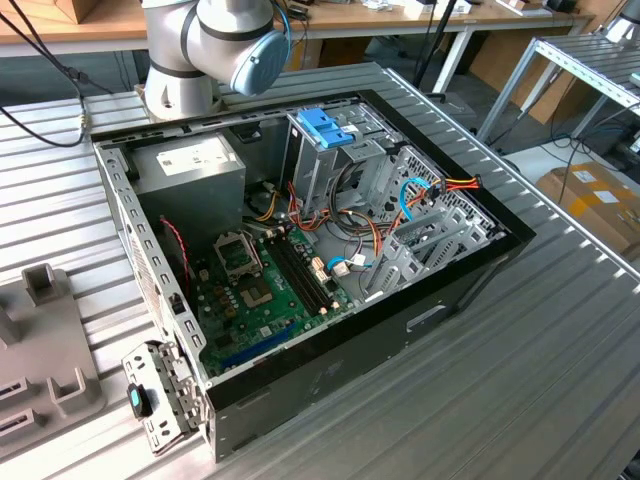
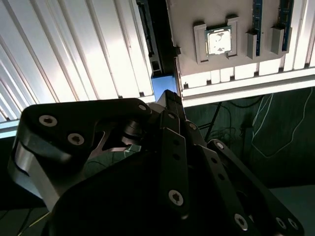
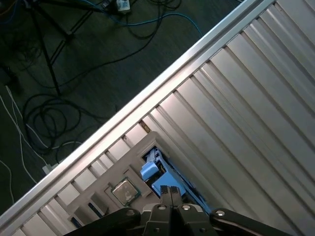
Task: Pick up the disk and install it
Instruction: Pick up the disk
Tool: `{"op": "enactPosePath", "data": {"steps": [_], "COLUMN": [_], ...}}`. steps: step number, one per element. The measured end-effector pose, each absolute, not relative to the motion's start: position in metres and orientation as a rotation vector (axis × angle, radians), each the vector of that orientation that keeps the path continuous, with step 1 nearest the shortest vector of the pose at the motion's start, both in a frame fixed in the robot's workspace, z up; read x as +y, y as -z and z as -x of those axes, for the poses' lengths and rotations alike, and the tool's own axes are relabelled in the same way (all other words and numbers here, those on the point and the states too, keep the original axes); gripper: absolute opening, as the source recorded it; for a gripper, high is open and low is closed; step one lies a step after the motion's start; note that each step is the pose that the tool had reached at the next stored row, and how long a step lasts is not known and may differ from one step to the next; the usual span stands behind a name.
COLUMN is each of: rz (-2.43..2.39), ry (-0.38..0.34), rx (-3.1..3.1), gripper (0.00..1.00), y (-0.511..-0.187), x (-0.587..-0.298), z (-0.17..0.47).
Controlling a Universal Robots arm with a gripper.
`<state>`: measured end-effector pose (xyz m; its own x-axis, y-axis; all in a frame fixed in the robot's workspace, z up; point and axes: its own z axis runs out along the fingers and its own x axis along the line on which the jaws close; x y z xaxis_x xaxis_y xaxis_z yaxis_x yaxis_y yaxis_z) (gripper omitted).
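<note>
**A:** First wrist view: where is the disk [image 3: 151,172]?

**B:** It sits in a slot of the grey fixture tray [image 3: 134,156], and its blue rail is the part that shows. It seems to stand on edge, though I can't be sure. In the second wrist view the same blue rail [image 2: 161,84] shows just past the fingertips.

**A:** And the gripper [image 3: 170,191]?

**B:** It is directly over that rail. Its fingers are drawn narrow, with the pads side by side and only a thin seam between them. In the second wrist view the gripper [image 2: 169,98] looks the same. I can't tell whether the tips touch the rail.

**A:** What lies beside the disk?

**B:** A processor chip [image 3: 123,190] is seated in its own pocket of the tray, just beside the disk's slot.

**A:** And further out?

**B:** The tray rests on the ribbed metal table [image 3: 246,98], close to its edge. Beyond the edge, cables [image 3: 49,113] trail over a dark floor. In the exterior view an open computer case [image 1: 320,260] lies mid-table. The arm [image 1: 215,40] has its base at the far side, and the tray [image 1: 45,340] is on the exterior view's left.
</note>
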<state>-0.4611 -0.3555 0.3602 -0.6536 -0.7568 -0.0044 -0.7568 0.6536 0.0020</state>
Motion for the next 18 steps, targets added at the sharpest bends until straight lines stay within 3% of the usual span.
{"op": "enactPosePath", "data": {"steps": [18], "rz": [1.866], "ry": [-0.007], "rx": [2.525], "gripper": [0.11], "y": [-0.3583], "x": [-0.3555], "z": [0.4611]}}
